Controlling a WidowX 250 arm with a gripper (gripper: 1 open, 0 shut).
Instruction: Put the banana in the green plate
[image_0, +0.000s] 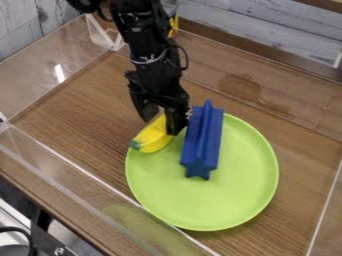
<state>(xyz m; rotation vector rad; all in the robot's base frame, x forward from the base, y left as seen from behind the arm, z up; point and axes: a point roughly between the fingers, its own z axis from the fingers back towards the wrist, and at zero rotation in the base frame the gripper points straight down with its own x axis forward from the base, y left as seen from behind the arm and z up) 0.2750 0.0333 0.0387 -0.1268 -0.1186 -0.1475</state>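
The small yellow banana (151, 140) lies across the left rim of the lime-green plate (227, 195), partly on the plate and partly on the wood. My gripper (158, 117) points straight down just above it. It is open, with one black finger on either side of the banana's upper end. I cannot tell whether the fingers touch the banana. The arm rises toward the top of the view.
A long blue block (201, 138) lies on the plate just right of the banana and close to my finger on that side. Clear plastic walls (54, 165) enclose the wooden tabletop (74, 105) on the left, front and right.
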